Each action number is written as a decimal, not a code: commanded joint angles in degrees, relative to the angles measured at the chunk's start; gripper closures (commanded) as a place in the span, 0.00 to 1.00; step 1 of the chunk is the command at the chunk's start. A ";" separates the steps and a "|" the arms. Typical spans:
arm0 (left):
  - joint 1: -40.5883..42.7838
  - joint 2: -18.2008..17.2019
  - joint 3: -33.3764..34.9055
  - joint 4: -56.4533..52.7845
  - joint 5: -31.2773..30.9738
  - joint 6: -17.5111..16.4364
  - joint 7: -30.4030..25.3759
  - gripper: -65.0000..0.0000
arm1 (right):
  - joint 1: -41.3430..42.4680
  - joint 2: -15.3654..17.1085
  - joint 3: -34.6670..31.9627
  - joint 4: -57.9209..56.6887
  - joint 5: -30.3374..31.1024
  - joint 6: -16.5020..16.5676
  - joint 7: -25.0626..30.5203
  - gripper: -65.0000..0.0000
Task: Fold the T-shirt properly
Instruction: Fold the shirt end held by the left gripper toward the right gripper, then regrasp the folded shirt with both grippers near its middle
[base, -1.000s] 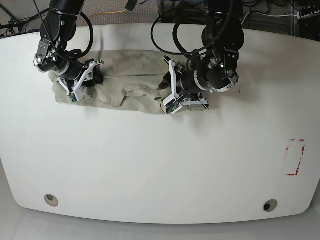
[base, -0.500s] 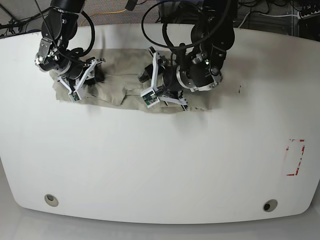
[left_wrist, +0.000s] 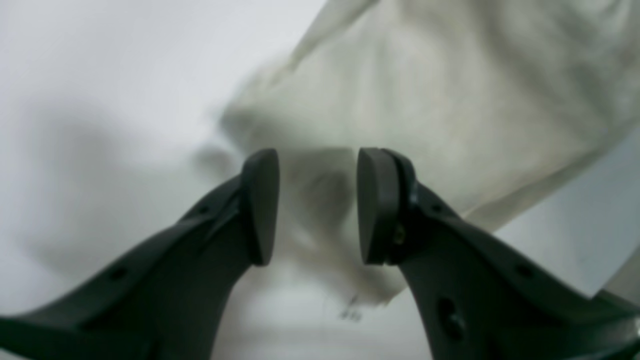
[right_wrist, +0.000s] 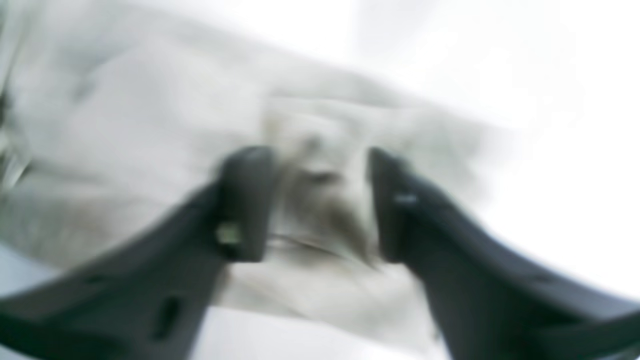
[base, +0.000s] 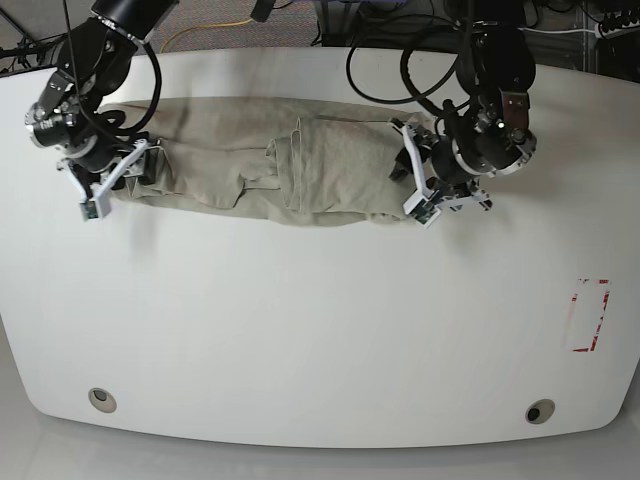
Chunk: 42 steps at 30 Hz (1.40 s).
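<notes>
Left gripper (left_wrist: 317, 207): the two dark jaws stand parted, a clear gap between their flat pads, nothing clamped between them. Beyond the gap lies the T-shirt (left_wrist: 425, 100), its pale beige cloth filling the view from twelve to three o'clock, with a folded edge running down toward four o'clock; whether the pads touch the cloth cannot be told. White table (left_wrist: 90, 100) shows from nine to eleven o'clock.

Right gripper (right_wrist: 320, 205): the picture is blurred; the jaws appear spread, with rumpled cloth of the T-shirt (right_wrist: 150, 125) seen in the gap and around it. Whether any cloth is pinched cannot be told. Bare table (right_wrist: 550, 125) lies toward two o'clock.

Base view: the T-shirt (base: 250, 165) lies as a long wrinkled band across the far part of the table (base: 320, 330), at about twelve o'clock of the tabletop. The left gripper (base: 420, 190) sits at the band's three o'clock end, the right gripper (base: 110, 180) at its nine o'clock end. A red-marked rectangle (base: 588, 315) lies on the table near four o'clock, well apart from the cloth.
</notes>
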 joint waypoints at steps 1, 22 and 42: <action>0.89 -0.16 -1.26 0.52 -1.41 -0.08 -3.47 0.63 | 1.57 0.74 4.86 0.75 1.43 0.12 -2.38 0.29; 0.89 -2.27 -2.41 -9.32 -1.32 -0.08 -9.27 0.63 | 4.04 6.80 19.19 -26.16 9.87 0.12 -4.67 0.24; 1.06 -3.06 -2.14 -10.20 -1.32 -0.08 -9.18 0.63 | 2.80 -0.41 10.31 -13.76 9.43 0.12 -2.82 1.00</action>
